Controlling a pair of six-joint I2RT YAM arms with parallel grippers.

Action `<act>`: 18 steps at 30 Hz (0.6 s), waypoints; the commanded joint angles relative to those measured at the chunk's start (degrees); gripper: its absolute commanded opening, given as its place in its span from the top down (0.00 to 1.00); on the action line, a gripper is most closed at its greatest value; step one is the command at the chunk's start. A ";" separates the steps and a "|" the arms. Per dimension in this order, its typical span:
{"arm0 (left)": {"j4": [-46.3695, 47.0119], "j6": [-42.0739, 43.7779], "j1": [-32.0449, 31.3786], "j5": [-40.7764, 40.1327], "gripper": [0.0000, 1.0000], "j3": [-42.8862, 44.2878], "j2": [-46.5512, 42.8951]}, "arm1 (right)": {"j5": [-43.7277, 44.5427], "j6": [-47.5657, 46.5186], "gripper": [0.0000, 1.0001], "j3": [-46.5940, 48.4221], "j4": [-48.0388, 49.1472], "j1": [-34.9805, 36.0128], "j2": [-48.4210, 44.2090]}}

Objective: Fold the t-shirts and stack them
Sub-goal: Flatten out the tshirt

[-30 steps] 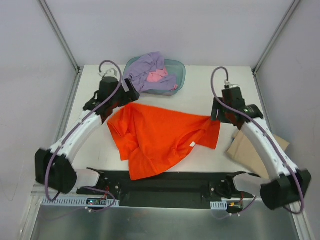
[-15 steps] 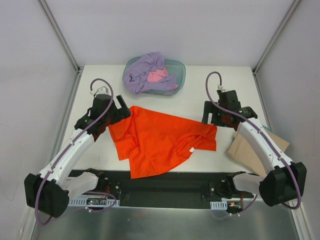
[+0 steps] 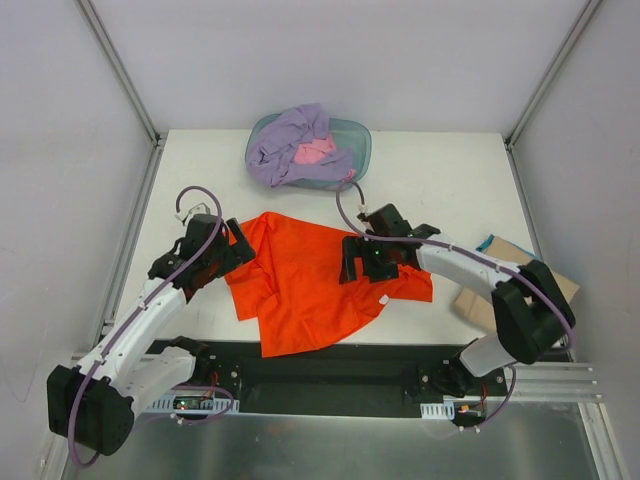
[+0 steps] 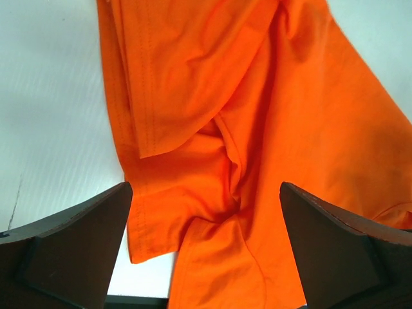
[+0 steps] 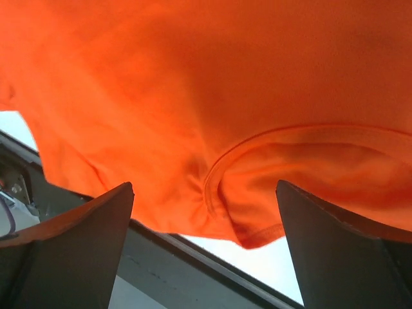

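Observation:
The orange-red t-shirt [image 3: 300,285] lies spread and creased on the table's middle. My left gripper [image 3: 238,252] is open over its left edge; in the left wrist view [image 4: 206,251] a folded sleeve and seam [image 4: 225,148] lie between the fingers [image 4: 71,248]. My right gripper [image 3: 352,262] is open above the shirt's middle, near the neck. The right wrist view [image 5: 206,251] shows the collar [image 5: 257,167] between the open fingers [image 5: 347,254]. The lavender-purple shirt [image 3: 290,140] and the pink shirt [image 3: 315,152] lie bunched in the tub.
The teal plastic tub [image 3: 358,140] stands at the back centre. A tan cardboard sheet [image 3: 490,295] lies at the right, under the right arm. A black rail [image 3: 340,365] runs along the near edge. Grey walls enclose the table.
My right gripper has swung left from the shirt's far right corner to over its middle. My left gripper has drawn back toward the near edge. The shirt's right side has shifted slightly.

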 commanded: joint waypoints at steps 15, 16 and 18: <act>6.12 -2.16 6.11 7.59 0.42 -1.91 16.83 | -0.02 2.93 0.03 0.67 3.32 -9.21 14.67; 6.39 -1.99 6.11 7.85 0.44 -1.82 18.05 | -0.11 2.58 0.03 0.67 3.14 -9.56 14.59; 6.57 -1.37 6.11 7.94 0.47 -1.65 19.20 | -0.02 2.23 0.03 0.84 2.79 -10.79 14.32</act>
